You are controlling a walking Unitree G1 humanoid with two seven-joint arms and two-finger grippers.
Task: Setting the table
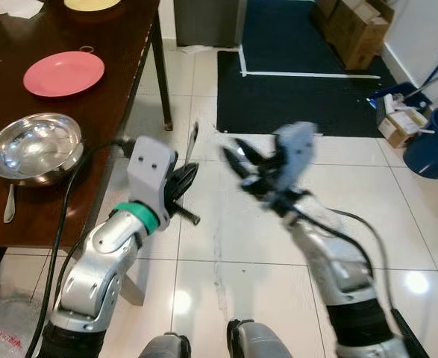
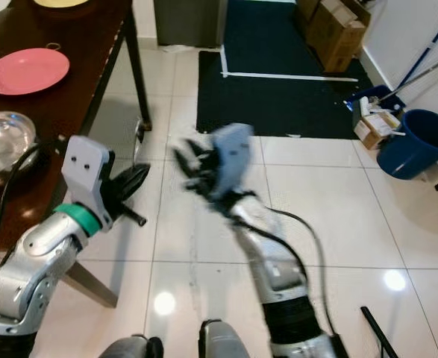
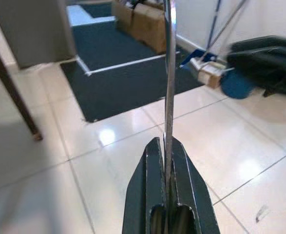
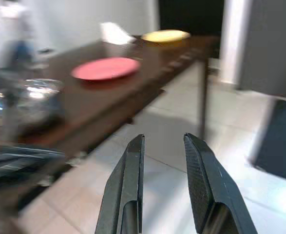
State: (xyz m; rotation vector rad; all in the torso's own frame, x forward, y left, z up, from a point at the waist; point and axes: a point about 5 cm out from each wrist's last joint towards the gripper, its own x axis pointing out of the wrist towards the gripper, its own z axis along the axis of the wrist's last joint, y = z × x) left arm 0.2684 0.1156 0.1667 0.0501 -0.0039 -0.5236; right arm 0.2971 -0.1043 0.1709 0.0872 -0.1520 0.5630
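Observation:
My left gripper (image 1: 183,179) is shut on a thin silver piece of cutlery (image 3: 169,73), which stands edge-on between the fingers and points up over the tiled floor, to the right of the table. Its kind cannot be made out. My right gripper (image 1: 237,153) is blurred and raised mid-air beside it; the right wrist view has its fingers open with nothing between them (image 4: 163,139). On the dark wooden table (image 1: 107,89) lie a pink plate (image 1: 63,73), a yellow plate (image 1: 92,4), a steel bowl (image 1: 33,147) and a spoon (image 1: 10,203) in front of the bowl.
A table leg (image 1: 163,82) stands near my left gripper. A dark mat (image 1: 301,82) covers the floor ahead. Cardboard boxes (image 1: 357,30), a small open box (image 1: 399,125) and a blue bucket (image 1: 433,142) sit at the far right. White napkin (image 1: 17,6) on the table's far end.

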